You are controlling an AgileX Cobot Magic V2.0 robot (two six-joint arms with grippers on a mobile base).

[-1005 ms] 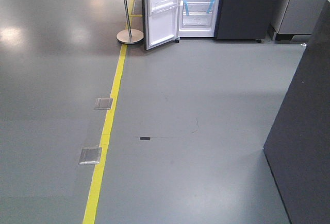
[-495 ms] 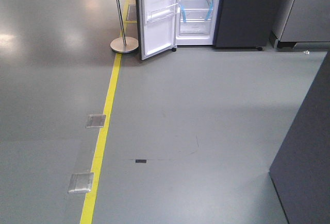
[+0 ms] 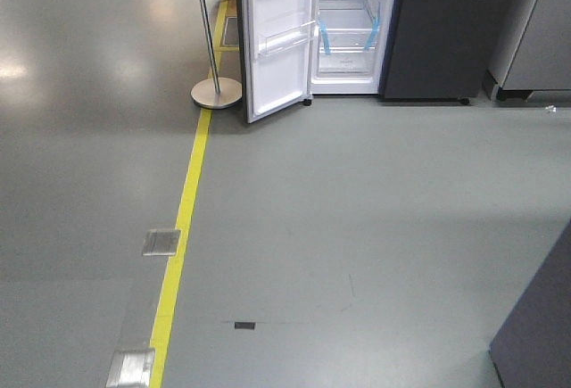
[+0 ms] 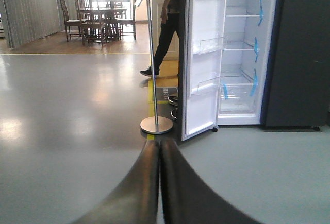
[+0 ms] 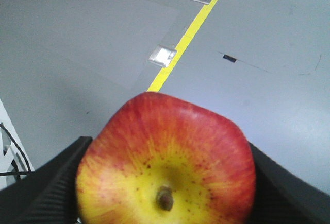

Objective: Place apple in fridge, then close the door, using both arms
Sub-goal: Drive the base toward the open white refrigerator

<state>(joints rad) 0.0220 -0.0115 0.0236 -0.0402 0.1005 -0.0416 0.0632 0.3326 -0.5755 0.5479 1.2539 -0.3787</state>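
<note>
Carrying step: right tool (image 5: 165, 190) grips the apple (image 5: 166, 147), left tool (image 4: 160, 183) pinched empty; fridge (image 4: 291, 54) well ahead, so approach next.

Front camera looks down across the floor (image 3: 357, 210) to the distant fridge (image 3: 352, 49); left wrist camera faces it low and level; right wrist camera, tight on the apple (image 5: 165, 167), shares the yellow line (image 3: 184, 218).
</note>
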